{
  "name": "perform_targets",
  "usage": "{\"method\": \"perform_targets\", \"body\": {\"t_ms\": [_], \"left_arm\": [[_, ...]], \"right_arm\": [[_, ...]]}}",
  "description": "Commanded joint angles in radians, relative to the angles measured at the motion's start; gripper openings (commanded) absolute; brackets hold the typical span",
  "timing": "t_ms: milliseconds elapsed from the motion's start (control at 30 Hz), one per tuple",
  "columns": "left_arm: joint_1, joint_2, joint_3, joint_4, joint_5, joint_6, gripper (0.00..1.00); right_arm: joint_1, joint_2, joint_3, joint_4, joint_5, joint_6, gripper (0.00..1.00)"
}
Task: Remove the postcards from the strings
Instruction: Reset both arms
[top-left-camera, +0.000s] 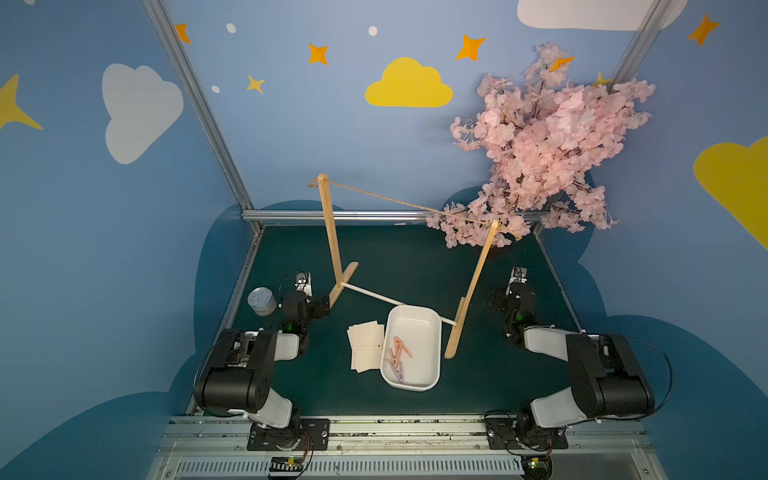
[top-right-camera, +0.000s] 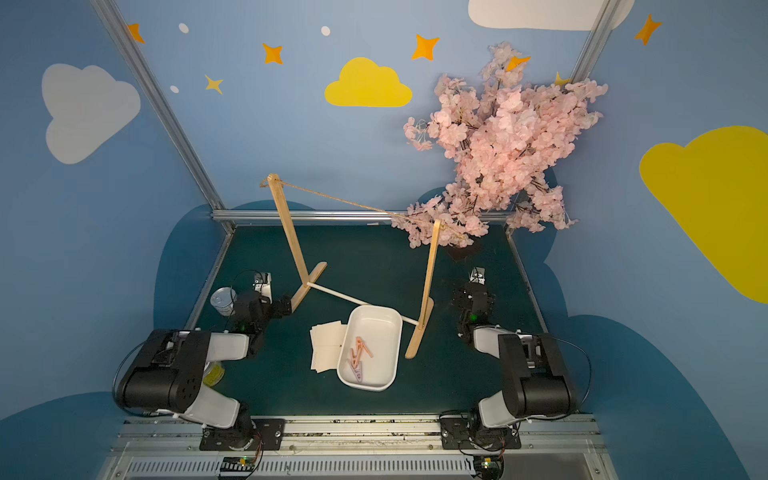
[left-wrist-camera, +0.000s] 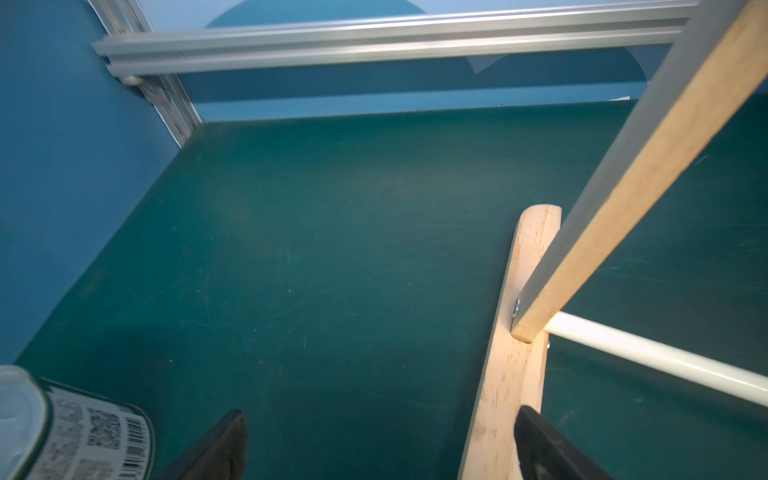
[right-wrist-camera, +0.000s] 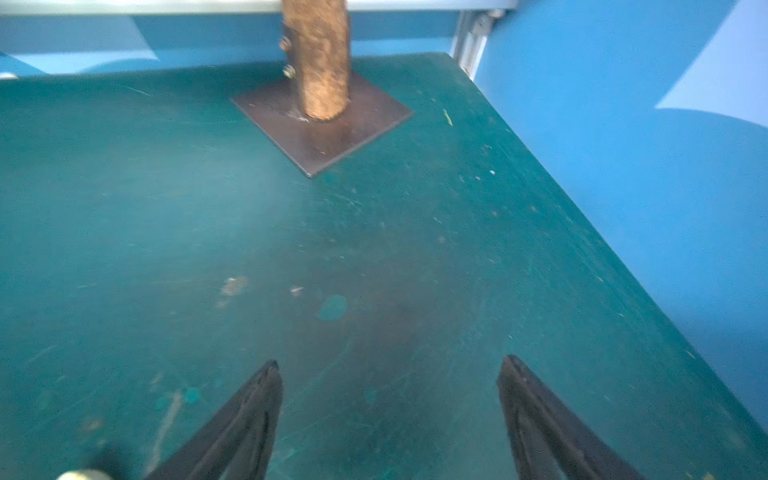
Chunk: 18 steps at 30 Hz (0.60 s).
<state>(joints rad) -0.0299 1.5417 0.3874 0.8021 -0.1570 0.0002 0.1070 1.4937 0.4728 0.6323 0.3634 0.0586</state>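
Brown string (top-left-camera: 395, 201) runs bare between the two post tops in both top views, with no card or peg on it. The cards (top-left-camera: 365, 347) lie in a loose stack on the worktop (top-left-camera: 374, 257), toward its front edge and just beside the tray (top-left-camera: 411, 307). The pegs (top-left-camera: 399, 353) lie inside the tray. I judge the job done, so what remains is parking safely. My left gripper (top-left-camera: 307, 299) sits low near the left edge, between the can (top-left-camera: 262, 301) and the left post's foot. My right gripper (top-left-camera: 517, 289) sits near the right edge, well apart from everything.

From my left wrist, the left gripper (left-wrist-camera: 382, 415) is spread wide and holds nothing. One finger (left-wrist-camera: 540, 444) overlaps the foot (left-wrist-camera: 515, 353); I cannot tell whether it touches. A sideways swing here could shove the foot and tip the stand, or drag the rod (left-wrist-camera: 665, 361) against the tray. Swinging the other way could knock the can (left-wrist-camera: 83, 432) over.

From my right wrist, the right gripper (right-wrist-camera: 390, 360) is also wide and empty over bare worktop. The tree trunk (right-wrist-camera: 320, 62) stands ahead at the far right corner. Reaching forward could strike it, and a low pass across the front could scatter the cards.
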Motion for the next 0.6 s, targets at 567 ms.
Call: {"method": "perform_targets", "body": {"t_ms": [567], "left_arm": [[0.03,0.0,0.016,0.008,0.079,-0.023,0.99]], "right_arm": [[-0.035,0.043,-0.103,0.267,-0.17,-0.042,0.87]]}}
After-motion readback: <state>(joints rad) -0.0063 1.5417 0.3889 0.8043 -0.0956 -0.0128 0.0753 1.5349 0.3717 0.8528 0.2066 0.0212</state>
